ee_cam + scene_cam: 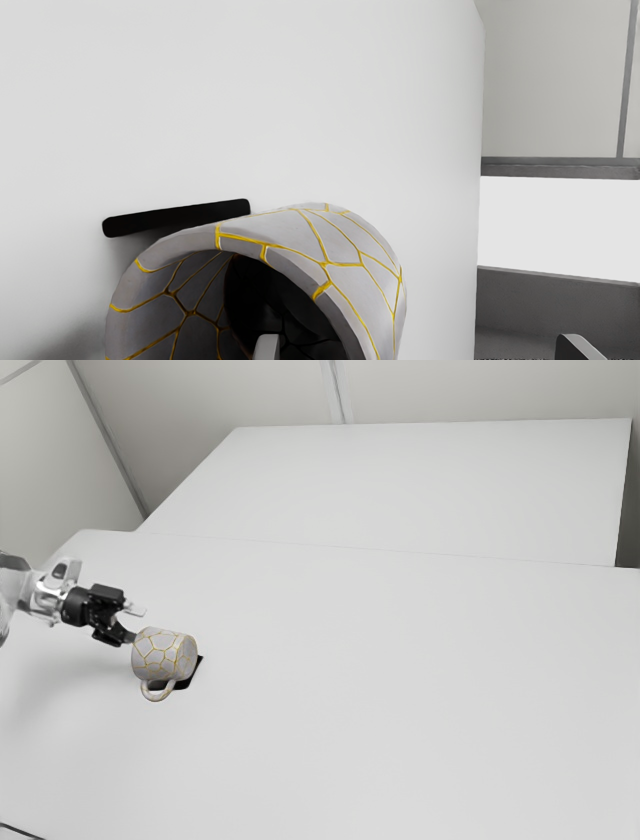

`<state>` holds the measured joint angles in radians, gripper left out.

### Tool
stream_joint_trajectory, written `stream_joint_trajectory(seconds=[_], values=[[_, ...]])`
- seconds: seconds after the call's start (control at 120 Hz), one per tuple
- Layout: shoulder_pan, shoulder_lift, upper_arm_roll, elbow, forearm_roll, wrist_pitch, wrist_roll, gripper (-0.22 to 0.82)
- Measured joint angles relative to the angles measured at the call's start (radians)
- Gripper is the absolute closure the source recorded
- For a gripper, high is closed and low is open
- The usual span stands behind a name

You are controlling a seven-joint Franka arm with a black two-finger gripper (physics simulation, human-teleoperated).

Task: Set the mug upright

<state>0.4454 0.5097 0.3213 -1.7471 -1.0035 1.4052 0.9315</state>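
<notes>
The gripper (135,624) is at the exterior view's left, close beside the mug (160,653). White-grey with gold lines, the mug lies on its side, its handle (157,693) toward the front of that view. In the wrist view the open mouth of the mug (360,250) faces my hand. My gripper (421,346) stands open there: one fingertip (268,346) overlaps the mouth and the other is well outside the mug's wall. Whether either finger touches the mug, I cannot tell.
A flat black object (190,676) lies against or partly under the mug on the white table (400,690). Behind it stands another white surface (420,485). A dark cable (20,831) crosses the near left corner.
</notes>
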Motion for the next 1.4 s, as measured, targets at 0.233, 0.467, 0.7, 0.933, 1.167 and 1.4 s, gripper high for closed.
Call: stream_joint_trajectory(seconds=[0.233, 0.467, 0.7, 0.933, 1.167, 1.4], values=[[-0.002, 0.018, -0.042, -0.034, -0.050, -0.003, 0.035, 0.02], [0.007, 0.009, -0.044, -0.051, -0.056, -0.013, 0.063, 0.49], [0.010, -0.028, -0.044, -0.051, -0.053, -0.029, 0.083, 0.71], [-0.123, -0.195, -0.043, -0.051, 0.104, 0.032, 0.054, 0.76], [-0.210, -0.305, -0.142, -0.051, 0.417, 0.217, -0.046, 0.77], [-0.242, -0.372, -0.259, -0.134, 0.712, 0.456, -0.182, 0.78]])
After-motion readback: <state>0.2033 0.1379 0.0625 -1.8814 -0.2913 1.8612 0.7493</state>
